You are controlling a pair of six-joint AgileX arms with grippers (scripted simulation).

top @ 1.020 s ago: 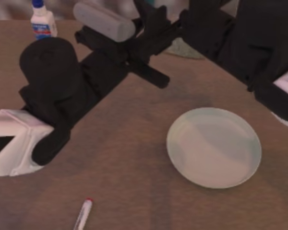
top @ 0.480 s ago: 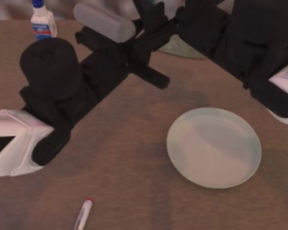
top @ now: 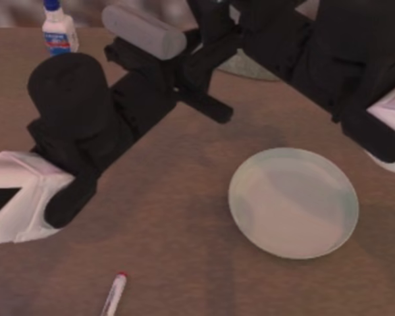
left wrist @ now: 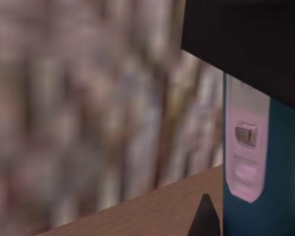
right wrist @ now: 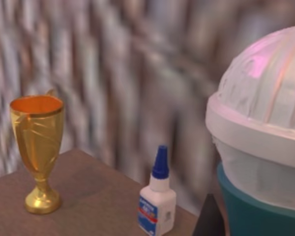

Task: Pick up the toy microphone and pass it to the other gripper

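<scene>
Both hands meet high over the worktop's (top: 184, 197) far edge, the toy microphone (left wrist: 255, 162) up between them mid-handover, but whether the left hand (top: 207, 29) or right hand (top: 240, 26) is clenched, I cannot tell.

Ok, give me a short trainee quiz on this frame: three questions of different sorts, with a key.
1. True or false: the marker lies on the plate.
2. Which thing stands at the top view's upper left? A) gold cup B) glue bottle C) plate
3. Fill in: the left gripper and right gripper meet at the top view's upper middle, and both wrist views show the toy microphone close up, with a white head and a ____ handle.
Key: 1 false, the marker lies apart from it on the table; 2 B; 3 teal.
</scene>
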